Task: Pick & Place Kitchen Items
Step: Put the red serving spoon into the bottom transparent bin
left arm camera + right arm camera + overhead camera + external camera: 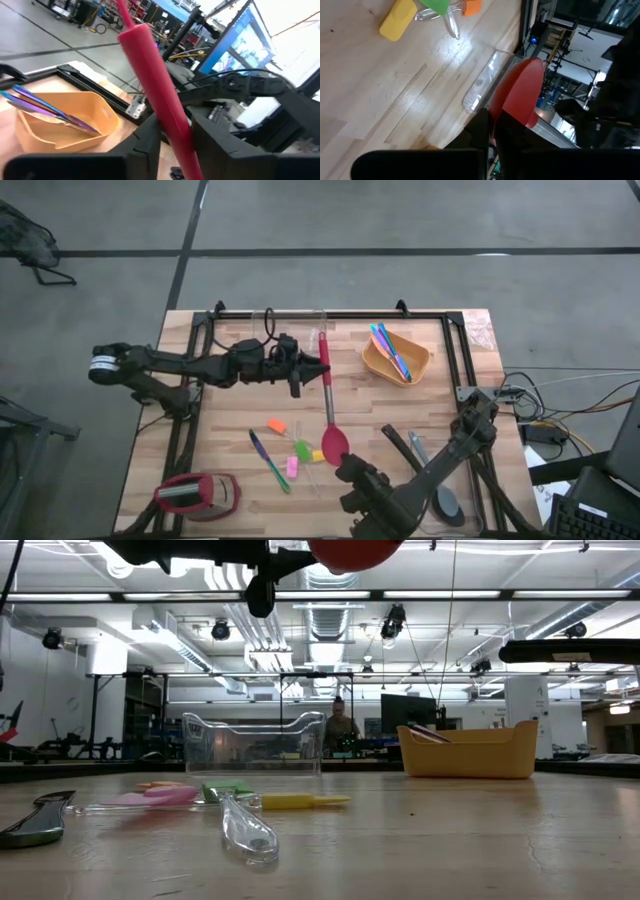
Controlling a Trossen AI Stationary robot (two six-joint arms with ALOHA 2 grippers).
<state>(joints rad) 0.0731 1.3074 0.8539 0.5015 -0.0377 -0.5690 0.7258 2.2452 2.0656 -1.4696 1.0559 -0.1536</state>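
Observation:
A red spatula (326, 395) hangs in the air between both arms, its thick red handle (155, 75) toward the far side and its red head (520, 92) toward the near side. My left gripper (303, 370) reaches in from the table's left and is shut on the handle. My right gripper (344, 466) comes from the near right and is shut on the head. Small orange (277, 426), green (302, 448), yellow (318, 455) and pink (292, 467) pieces lie flat on the wood, with blue-green cutlery (268, 460) beside them. My left gripper pinches the spatula's thick red handle (177, 132) between its two fingers, coming level from the table's left and lying across it. The spatula is lifted clear of the table. My right gripper has the near edge of the red head (506, 117) between its fingers, reaching from the near side; its own fingers hide the contact.
An orange bowl (415, 370) holding blue, pink and purple cutlery (390, 345) stands far right. A clear tub (250, 745) sits at the far edge. A red-and-silver gadget (197, 492) lies near left. A black spoon and a grey-blue spatula (448, 502) lie under my right arm.

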